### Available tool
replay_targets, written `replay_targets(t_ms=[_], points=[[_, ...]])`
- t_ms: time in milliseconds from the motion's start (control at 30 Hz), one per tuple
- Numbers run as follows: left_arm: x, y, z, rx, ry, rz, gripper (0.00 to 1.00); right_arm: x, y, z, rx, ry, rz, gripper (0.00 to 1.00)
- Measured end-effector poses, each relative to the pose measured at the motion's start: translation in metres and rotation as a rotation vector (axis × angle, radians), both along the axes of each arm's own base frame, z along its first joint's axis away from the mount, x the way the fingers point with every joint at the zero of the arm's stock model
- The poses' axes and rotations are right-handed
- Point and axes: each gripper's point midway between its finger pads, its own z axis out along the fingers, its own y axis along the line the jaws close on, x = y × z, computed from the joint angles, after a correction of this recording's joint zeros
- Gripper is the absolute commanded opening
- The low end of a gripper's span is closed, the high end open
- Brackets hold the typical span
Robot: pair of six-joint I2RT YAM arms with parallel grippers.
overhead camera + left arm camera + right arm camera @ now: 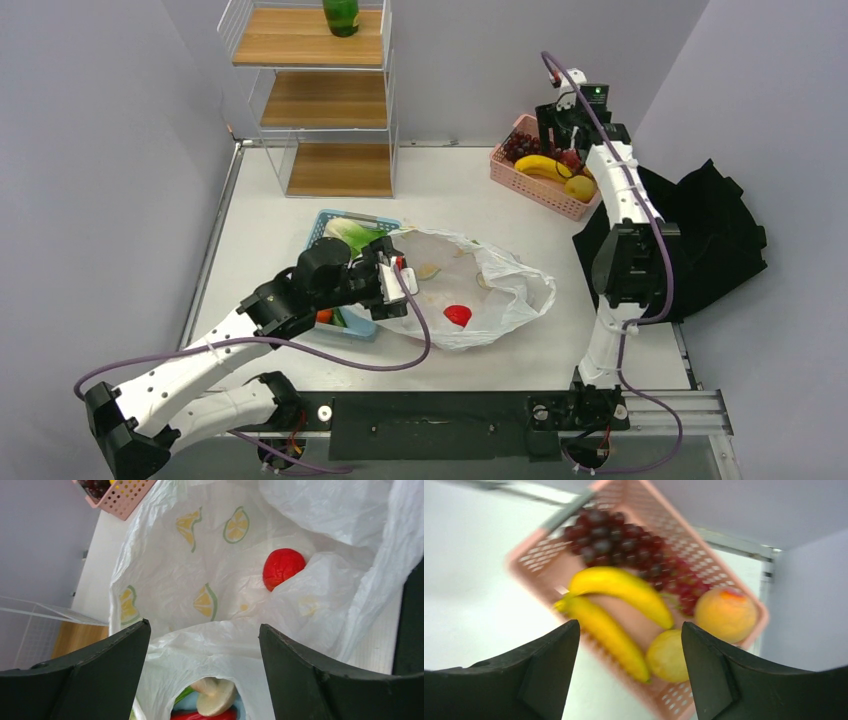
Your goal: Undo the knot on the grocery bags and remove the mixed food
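The left gripper point(205, 647) is spread wide, its dark fingers point(95, 675) on either side of a fold of the bag point(165, 575) and clamping nothing. From above it sits at the bag's left edge, just right of the blue basket point(325, 222) that holds the lettuce point(350, 235). Through the bag's handle hole, below the fingers, a mushroom point(216, 697) and a strip of red pepper point(200, 715) show.

The bag lies slack and open in the middle of the table point(450, 190), printed citrus slices facing up. One red apple point(283, 567) lies inside it, toward the near right, half tucked against a plastic fold.

The right gripper point(629, 625) is spread too, with nothing between its fingers. It hangs over the pink basket point(524, 562) at the table's far right. In that basket lie dark grapes point(614, 535), two bananas point(624, 587), an orange fruit point(725, 614) at one corner, and a yellow fruit point(668, 656) just beside it.

A black tote point(715, 230) is heaped at the table's right edge, behind the right arm. A wire shelf point(320, 100) stands at the far left with a green bottle point(342, 15) on its top board.
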Motion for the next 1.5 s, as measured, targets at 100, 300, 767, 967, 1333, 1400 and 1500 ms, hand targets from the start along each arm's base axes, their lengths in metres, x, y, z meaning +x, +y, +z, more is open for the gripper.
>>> replay_targets(t_ms=[100,300,767,967,1333,1400,1500], points=[[-0.007,-0.003,-0.001,-0.021,0.043,-0.029,0.69,-0.035,0.034,0.025,0.127,0.023,0.139,0.81],[-0.012,-0.023,-0.011,-0.023,0.125,-0.076,0.56,-0.165,0.127,0.088,0.353,0.046,0.457,0.82],[-0.021,-0.085,-0.131,0.306,0.194,-0.188,0.83,-0.35,0.159,-0.049,0.514,0.594,0.584,0.78],[-0.054,-0.088,-0.158,0.402,0.168,-0.244,0.85,-0.366,0.155,-0.055,0.492,0.595,0.61,0.77],[-0.055,-0.074,-0.195,0.456,0.129,-0.164,0.86,-0.389,0.15,-0.081,0.402,0.64,0.66,0.74],[-0.052,-0.074,-0.193,0.424,0.135,-0.137,0.86,-0.388,0.149,-0.082,0.387,0.637,0.664,0.74],[-0.048,-0.074,-0.175,0.331,0.146,-0.107,0.85,-0.387,0.147,-0.083,0.371,0.632,0.666,0.74]])
